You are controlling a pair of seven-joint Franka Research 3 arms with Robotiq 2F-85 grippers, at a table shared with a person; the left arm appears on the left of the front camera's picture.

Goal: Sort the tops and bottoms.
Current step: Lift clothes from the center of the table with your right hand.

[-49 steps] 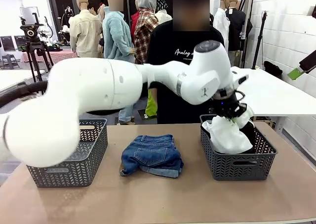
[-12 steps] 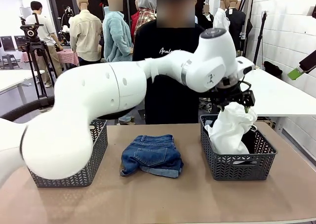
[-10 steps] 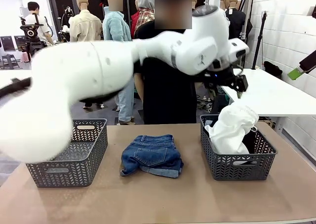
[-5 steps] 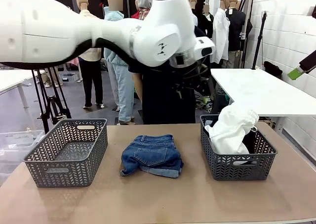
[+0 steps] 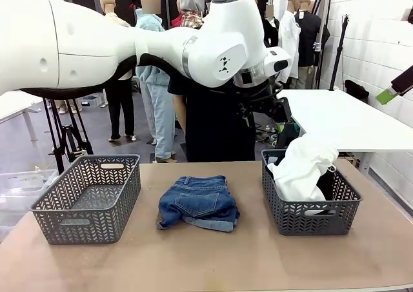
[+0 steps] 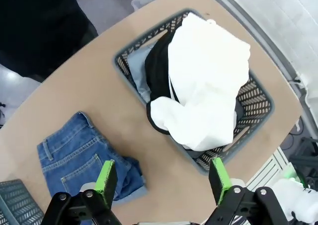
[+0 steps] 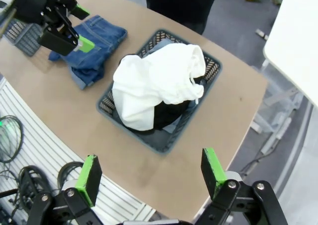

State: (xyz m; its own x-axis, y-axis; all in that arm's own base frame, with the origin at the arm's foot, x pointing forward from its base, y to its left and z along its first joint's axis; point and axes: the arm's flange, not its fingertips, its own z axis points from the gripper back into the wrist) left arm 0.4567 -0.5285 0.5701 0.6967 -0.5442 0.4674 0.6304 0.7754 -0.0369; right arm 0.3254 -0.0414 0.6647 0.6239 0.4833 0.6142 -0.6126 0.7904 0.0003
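With the white top (image 5: 301,169) heaped in the right basket (image 5: 310,216) over the black top (image 6: 158,66), the left gripper (image 6: 163,177) hangs high above the table (image 5: 213,260), fingers spread wide and holding nothing, and the right gripper (image 7: 150,176) hovers up there too, fingers just as wide, nothing between them. The shorts (image 5: 199,203) lie alone mid-table, between the right basket and the left basket (image 5: 87,198), which looks empty. That's the piece left to sort, by my reading, and the left basket looks like its home. The shorts sit folded, waistband toward the person (image 5: 216,121), cuffed hems toward the robot, long axis running roughly across the table from near edge to far, with a slight skew. What could go wrong? A pinch on just the top layer of denim could let the fold drop open on the lift, and a trailing leg could catch the left basket's rim and drape over the wall instead of dropping in. Come down off-centre near a cuff and the denim may slide rather than lift. And that white top stands proud of the rim on the right: an arm sweeping low across could snag it and drag it out.
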